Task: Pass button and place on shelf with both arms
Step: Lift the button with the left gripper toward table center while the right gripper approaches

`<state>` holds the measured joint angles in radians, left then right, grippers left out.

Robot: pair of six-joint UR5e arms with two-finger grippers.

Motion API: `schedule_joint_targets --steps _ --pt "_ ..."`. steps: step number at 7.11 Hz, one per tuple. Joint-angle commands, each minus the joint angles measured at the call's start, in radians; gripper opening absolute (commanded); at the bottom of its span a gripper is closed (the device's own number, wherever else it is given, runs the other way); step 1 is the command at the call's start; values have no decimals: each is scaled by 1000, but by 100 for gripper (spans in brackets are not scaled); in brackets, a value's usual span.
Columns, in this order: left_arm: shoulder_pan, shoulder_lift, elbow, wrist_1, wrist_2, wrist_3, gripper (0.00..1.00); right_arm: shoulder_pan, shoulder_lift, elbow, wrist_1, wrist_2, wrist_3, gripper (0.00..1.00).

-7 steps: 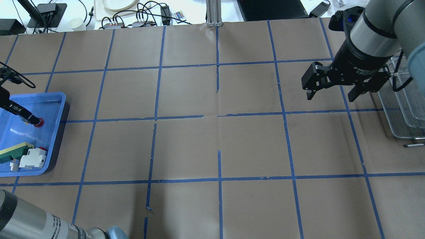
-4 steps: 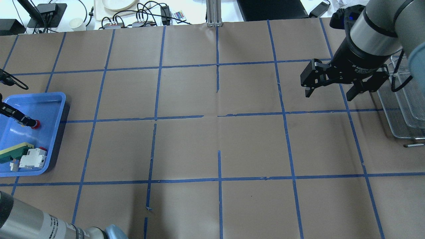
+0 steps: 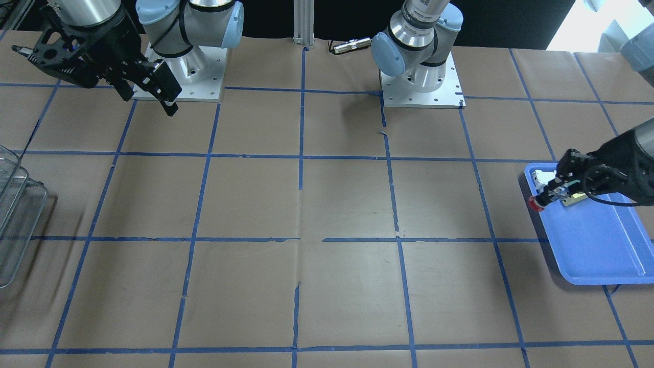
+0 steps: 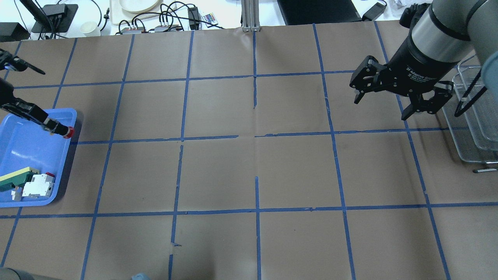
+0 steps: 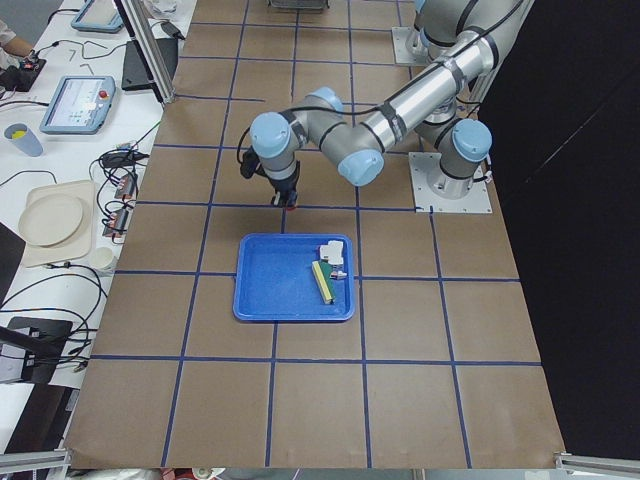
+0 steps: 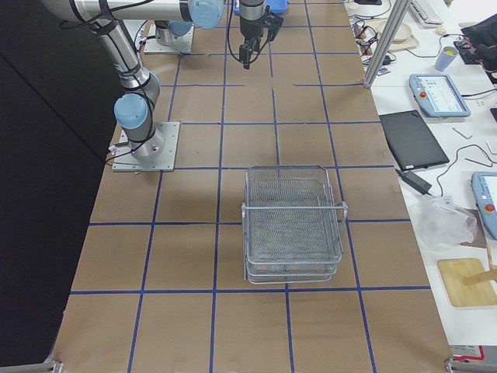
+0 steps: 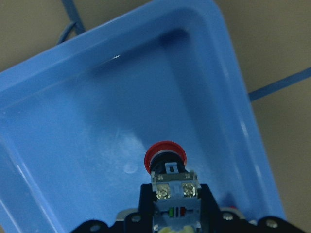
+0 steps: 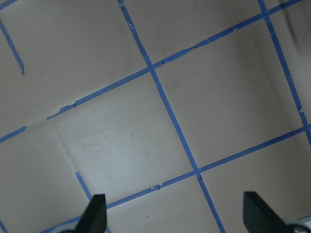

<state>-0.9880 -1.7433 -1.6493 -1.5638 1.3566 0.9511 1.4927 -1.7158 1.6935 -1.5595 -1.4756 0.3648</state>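
Left hand (image 4: 54, 127) is clenched on the button (image 4: 66, 132), gripping the terminal end. The black body and red cap stick out past the fingertips. In the left wrist view the button hangs above the floor of the blue tray (image 4: 23, 151), so it reads as lifted, not resting. The overhead puts it over the tray's inner edge.

Key relation: the button's long axis is roughly upright, cap pointing down toward the tray. Right hand (image 4: 380, 108) is released, fingers spread wide with nothing between them, hovering well apart at the far side, angled down and inward. Left hand is the only one near the button.

Judgement: pick done, hand-over not started, and both arms need to close the gap. Right hand only gets the cap or exposed body to grab, which is a short target.

Around:
- White-and-red block (image 4: 38, 184) and green-and-yellow wedge (image 4: 15, 178) sit in the tray's near corner, off the transfer line.
- Shelf (image 6: 293, 225) stands just beside the right arm on its outer side, so it's a clearance risk for the right arm.
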Motion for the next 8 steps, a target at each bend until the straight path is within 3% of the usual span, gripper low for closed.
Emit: schedule_joint_targets --steps 1,3,5,8 --pt "-73 131 -100 -169 -274 -110 17 -88 7 -2 44 239 61 100" --pt "-86 217 -183 -249 -554 -149 18 -191 79 2 177 531 83 100" --pt "-186 232 -268 -254 -794 -179 17 -222 113 9 255 741 86 100" --pt "-368 254 -368 -243 -1115 -235 14 -259 162 12 545 928 74 100"
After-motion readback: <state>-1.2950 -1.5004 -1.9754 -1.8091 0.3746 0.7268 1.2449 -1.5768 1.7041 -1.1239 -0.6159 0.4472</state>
